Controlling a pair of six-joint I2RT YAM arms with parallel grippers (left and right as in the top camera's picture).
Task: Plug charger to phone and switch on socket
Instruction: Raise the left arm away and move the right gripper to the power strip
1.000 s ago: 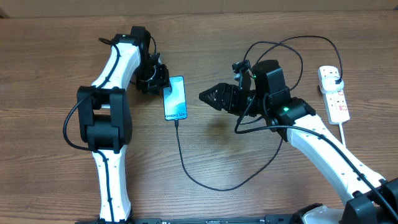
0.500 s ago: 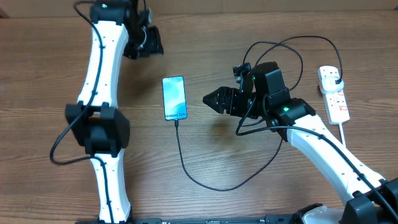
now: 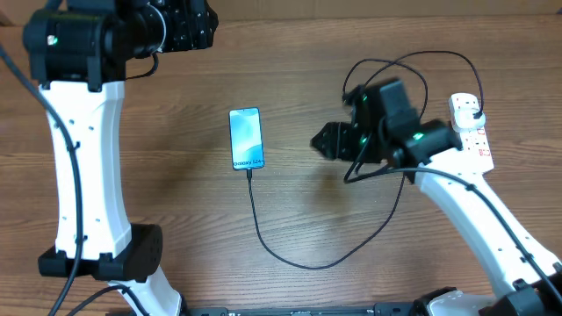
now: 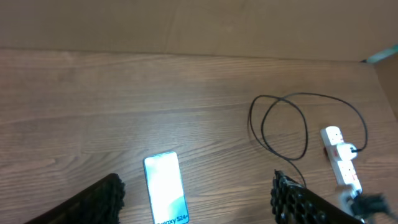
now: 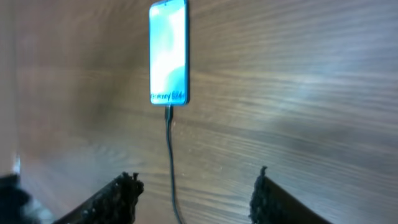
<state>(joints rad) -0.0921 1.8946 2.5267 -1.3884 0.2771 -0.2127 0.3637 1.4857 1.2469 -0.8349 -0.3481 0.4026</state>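
Phone (image 3: 247, 139): flat on the wooden worktop (image 3: 176, 202), left of centre; screen up and lit light blue; dark lettering near the short edge where the cable enters.
Charger (image 3: 290, 257): thin black cable; small tip seated in that short edge of the phone; it runs down the worktop, curves right, passes under the right arm and loops near the far edge; its white plug sits on the far end of the strip.
Socket (image 3: 475, 140): white power strip with red-marked switches, at the right edge, well apart from the phone; white cord trailing toward the near side.
Left tool (image 4: 197, 179): raised high over the far left; fingers wide apart, gripping nothing.
Right tool (image 5: 194, 177): between phone and strip, pointing at the phone; fingers apart, empty; the cable lies on the worktop below them.
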